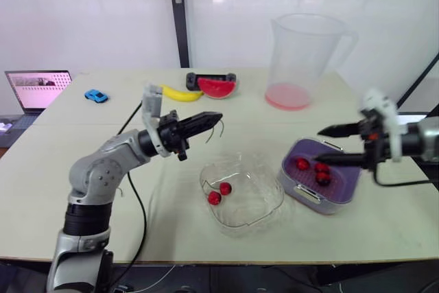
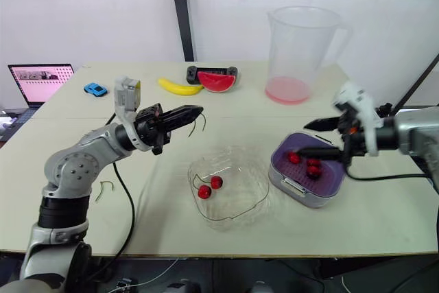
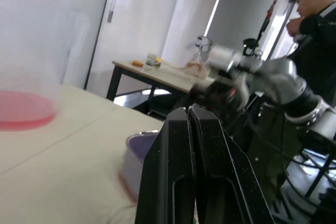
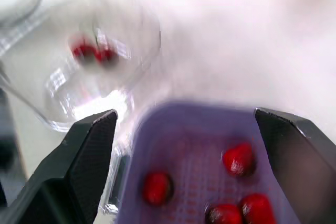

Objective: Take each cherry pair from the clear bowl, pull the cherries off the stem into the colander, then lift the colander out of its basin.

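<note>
Cherry pair (image 1: 219, 193), two red fruits side by side, lies in the clear plastic bowl (image 1: 269, 193) at the near middle of the pale tabletop (image 1: 384, 231). Just right of the bowl stands the purple perforated colander (image 1: 341, 182), seated in its clear basin (image 1: 307, 195), with several loose red cherries (image 1: 302, 164) inside.

The left claw (image 1: 211, 119) hangs above the tabletop, just beyond the bowl's far left side. Its black fingers are pressed together on a thin dark stem (image 1: 218, 128) that curls down from the tips. The right claw (image 1: 320, 147) hovers over the colander from the right, its fingers spread wide apart and holding nothing.

Along the far side stand a tall clear jug (image 1: 302, 46) with pink liquid at its bottom, a red watermelon slice (image 1: 218, 88), a yellow banana (image 1: 180, 92) and a small blue toy car (image 1: 96, 95). An open laptop (image 1: 38, 88) sits at the far left edge. A loose green stem (image 2: 104, 189) lies on the tabletop at the near left.
</note>
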Motion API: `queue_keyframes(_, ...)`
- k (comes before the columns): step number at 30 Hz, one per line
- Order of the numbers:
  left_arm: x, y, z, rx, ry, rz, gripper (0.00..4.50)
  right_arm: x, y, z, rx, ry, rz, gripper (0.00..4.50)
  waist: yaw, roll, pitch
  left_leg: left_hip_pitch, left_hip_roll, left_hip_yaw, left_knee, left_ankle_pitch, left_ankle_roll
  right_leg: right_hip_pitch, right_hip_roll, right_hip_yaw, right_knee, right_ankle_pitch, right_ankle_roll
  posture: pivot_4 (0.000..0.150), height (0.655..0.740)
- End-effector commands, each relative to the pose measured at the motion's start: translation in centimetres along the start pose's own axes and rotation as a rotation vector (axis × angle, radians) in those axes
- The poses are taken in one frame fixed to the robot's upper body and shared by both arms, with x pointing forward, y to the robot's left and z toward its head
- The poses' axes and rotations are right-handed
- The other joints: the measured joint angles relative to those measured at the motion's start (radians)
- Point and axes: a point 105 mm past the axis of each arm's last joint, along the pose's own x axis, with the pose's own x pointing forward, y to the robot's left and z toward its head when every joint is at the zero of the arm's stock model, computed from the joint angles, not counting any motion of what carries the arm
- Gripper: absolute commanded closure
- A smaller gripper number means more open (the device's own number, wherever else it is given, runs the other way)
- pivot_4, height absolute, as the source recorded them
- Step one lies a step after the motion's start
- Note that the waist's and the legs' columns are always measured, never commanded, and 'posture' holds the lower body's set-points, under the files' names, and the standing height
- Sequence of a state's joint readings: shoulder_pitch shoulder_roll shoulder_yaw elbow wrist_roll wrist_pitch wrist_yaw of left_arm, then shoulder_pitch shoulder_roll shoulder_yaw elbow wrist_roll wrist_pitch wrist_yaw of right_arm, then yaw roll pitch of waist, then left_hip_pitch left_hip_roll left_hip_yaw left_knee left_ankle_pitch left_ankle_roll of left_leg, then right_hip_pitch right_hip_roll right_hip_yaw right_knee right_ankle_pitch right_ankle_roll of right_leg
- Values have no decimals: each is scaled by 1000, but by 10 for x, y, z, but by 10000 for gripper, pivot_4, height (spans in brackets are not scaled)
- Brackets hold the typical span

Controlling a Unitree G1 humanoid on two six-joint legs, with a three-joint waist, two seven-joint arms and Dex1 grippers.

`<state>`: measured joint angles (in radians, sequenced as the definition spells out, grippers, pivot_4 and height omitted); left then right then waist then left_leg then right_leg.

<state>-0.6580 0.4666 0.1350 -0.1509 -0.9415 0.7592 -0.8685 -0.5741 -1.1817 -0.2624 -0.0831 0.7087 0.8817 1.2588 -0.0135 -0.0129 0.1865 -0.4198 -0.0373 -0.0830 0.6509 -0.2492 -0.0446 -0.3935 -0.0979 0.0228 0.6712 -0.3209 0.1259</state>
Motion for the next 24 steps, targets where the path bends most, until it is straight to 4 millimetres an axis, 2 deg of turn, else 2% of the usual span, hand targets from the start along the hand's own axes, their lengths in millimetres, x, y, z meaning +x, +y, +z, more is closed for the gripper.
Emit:
queue_keyframes(1, -17, 1, 7, 41, 23, 34, 45000, -17, 24, 29, -32, -130, 135, 290, -3, 0, 0, 0, 0, 0, 0, 0, 0, 0, 0, 0, 0, 0, 0, 1500, 7400)
queue_keyframes(5, -47, 6, 4, 43, 82, 121, 45000, -19, 35, 43, -64, -222, 221, 290, -7, 0, 0, 1, 1, 0, -1, 0, 0, 0, 0, 0, 0, 0, 0, 1500, 7400)
queue_keyframes(10, -85, 6, 3, 39, 127, 243, 45000, -5, 34, 44, -70, -231, 252, 290, -2, 1, 0, 1, 1, 1, -1, 0, 0, 0, 0, 1, 0, 0, 0, 1500, 7400)
queue_keyframes(13, -131, 6, -4, 21, 173, 431, 45000, 10, 37, 41, -71, -218, 297, 290, -7, 1, 0, 1, 3, 0, -1, 0, 0, 0, -1, 1, -1, 0, 0, 1500, 7400)
queue_keyframes(18, -183, 11, -22, -12, 241, 682, 45000, 24, 39, 39, -73, -210, 326, 290, 2, 2, 0, 1, 4, 1, -3, 0, 0, -1, -1, 2, -1, 0, 0, 1500, 7400)
queue_keyframes(21, -204, 15, -38, -39, 281, 790, 45000, 32, 39, 39, -76, -208, 333, 290, 3, 2, 0, 1, 3, 1, -2, 0, 0, 1, -1, 1, -2, 0, 0, 1500, 7400)
queue_keyframes(24, -213, 17, -49, -51, 301, 834, 45000, 37, 38, 38, -78, -213, 337, 290, 3, 2, 0, 1, 3, 1, -2, 0, 0, 1, -2, 1, -3, 0, 0, 1500, 7400)
